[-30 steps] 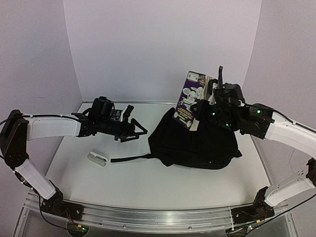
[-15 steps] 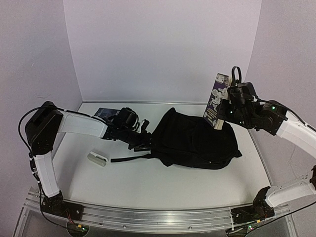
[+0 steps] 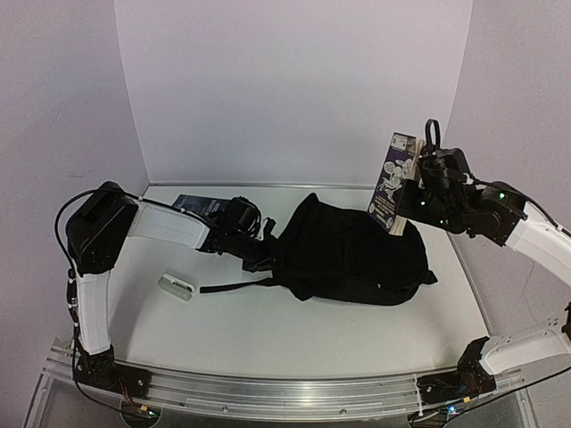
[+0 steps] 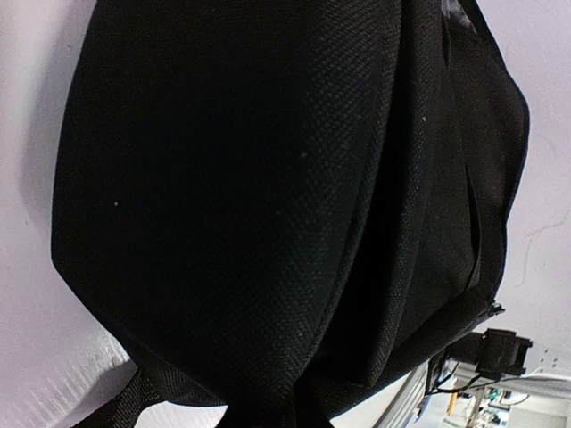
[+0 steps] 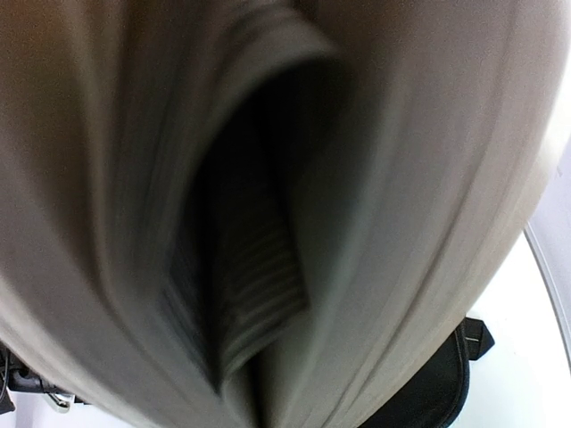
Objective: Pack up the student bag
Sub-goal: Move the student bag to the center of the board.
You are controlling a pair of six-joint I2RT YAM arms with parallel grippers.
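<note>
Top external: right gripper point(image 3: 413, 194) clamps upright book point(image 3: 389, 183) above student bag point(image 3: 357, 254). Left gripper point(image 3: 260, 252) at bag's left edge; cannot tell grip.

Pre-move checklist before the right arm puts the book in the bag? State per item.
1. Book gripped: ok. The book stands upright in the right gripper; pages fill the right wrist view.
2. Bag mouth open: cannot tell. The bag shows only black fabric, with no opening, in the top and left wrist views.
3. Left gripper holding the bag: cannot tell. The left gripper is at the bag's left edge, its grip hidden.
4. Book over the bag: ok, over its far right end; height cannot tell.
5. Strap clear: ok. The strap lies on the table left of the bag, away from the right arm.
</note>
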